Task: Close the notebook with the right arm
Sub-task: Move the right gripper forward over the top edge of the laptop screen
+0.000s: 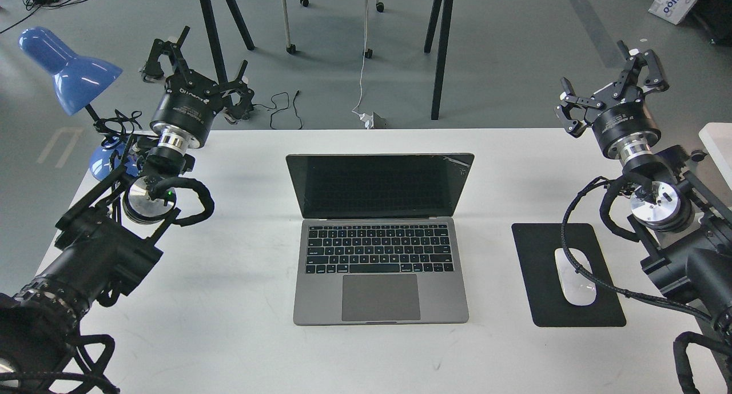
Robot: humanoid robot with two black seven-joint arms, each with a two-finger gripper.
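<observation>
Open notebook (pixel 380 239) sits between both raised arms.

Grey floor (pixel 503 51) with loose cables, black-legged table (pixel 440 51) behind, blue desk lamp (pixel 68 68) at left.

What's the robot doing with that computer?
Nothing yet. The notebook sits open on the white table, screen dark. Both arms are raised off to the sides, touching nothing: the right gripper is open near the table's far right corner, and the left gripper is open by the blue lamp.
</observation>
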